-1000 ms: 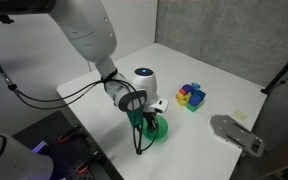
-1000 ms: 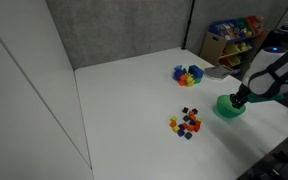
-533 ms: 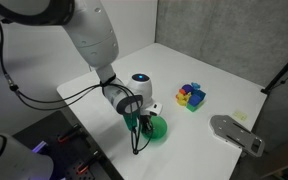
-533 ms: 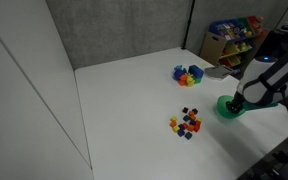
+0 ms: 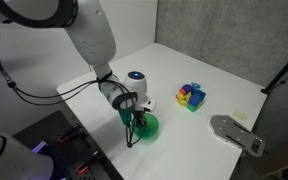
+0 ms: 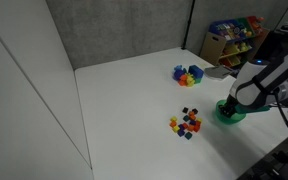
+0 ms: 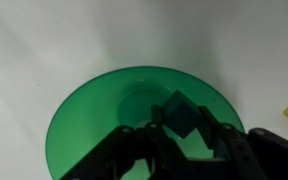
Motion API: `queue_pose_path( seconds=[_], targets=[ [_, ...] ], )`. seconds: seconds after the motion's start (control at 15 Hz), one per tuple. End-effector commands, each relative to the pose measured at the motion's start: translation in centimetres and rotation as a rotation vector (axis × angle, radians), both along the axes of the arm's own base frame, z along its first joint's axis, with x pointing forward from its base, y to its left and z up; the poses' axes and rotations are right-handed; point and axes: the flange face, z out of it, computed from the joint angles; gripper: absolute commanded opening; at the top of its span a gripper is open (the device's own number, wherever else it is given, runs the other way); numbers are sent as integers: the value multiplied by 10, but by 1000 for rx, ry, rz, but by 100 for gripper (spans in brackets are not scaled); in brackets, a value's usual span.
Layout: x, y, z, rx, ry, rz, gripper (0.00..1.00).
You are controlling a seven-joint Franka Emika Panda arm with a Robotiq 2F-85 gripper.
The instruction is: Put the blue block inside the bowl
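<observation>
On the white table (image 5: 224,85), my arm reaches down over the bright green bowl (image 7: 84,120). A joined blue, yellow and purple piece (image 5: 191,96) lies well apart from that bowl. My claw (image 7: 182,135) is narrowed around the blue block (image 7: 179,112), pinching it just above the bowl's hollow.

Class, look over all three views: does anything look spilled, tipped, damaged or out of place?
Nothing stands out. The green bowl sits upright on the table, the blue block is over it between the fingers, and the small blocks lie in a loose cluster.
</observation>
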Motion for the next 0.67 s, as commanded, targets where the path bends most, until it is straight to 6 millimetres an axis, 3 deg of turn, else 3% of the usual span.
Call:
queue_pose_path(
  seconds=[0.0, 0.27, 0.6],
  targets=[
    [4, 3, 17, 33, -9, 17, 72],
    [9, 7, 51, 30, -21, 28, 100],
    [16, 35, 113, 43, -20, 87, 100]
  ],
)
